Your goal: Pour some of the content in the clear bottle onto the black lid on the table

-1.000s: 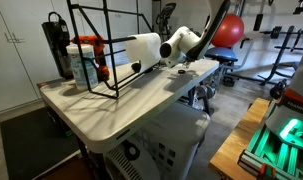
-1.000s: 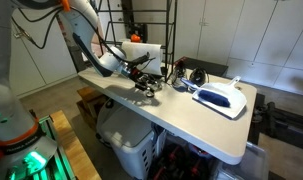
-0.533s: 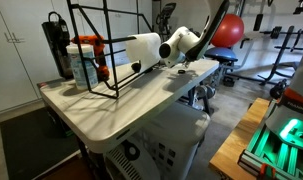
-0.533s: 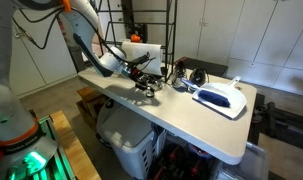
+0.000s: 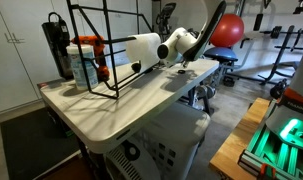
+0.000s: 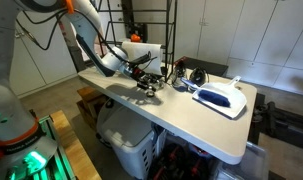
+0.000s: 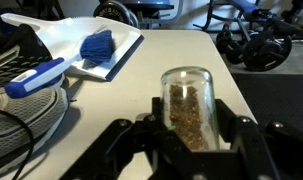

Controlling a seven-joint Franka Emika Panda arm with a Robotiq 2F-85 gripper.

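Observation:
In the wrist view the clear bottle [image 7: 189,105] sits between my gripper's black jaws [image 7: 188,135], which are shut on it. It holds brown granular content. In an exterior view the gripper [image 6: 146,83] is low over the white table [image 6: 191,115], near its middle. In another exterior view the arm [image 5: 186,42] reaches down behind the white roll and the bottle is hidden. I can make out the black lid on the table just below the gripper in an exterior view.
A white dustpan [image 7: 91,35] with a blue-white brush [image 7: 36,76] lies ahead; it also shows in an exterior view [image 6: 221,97]. A black wire rack [image 5: 101,50], white roll [image 5: 141,48], bluish bottle [image 5: 86,62] and black canister [image 5: 56,45] stand on the table.

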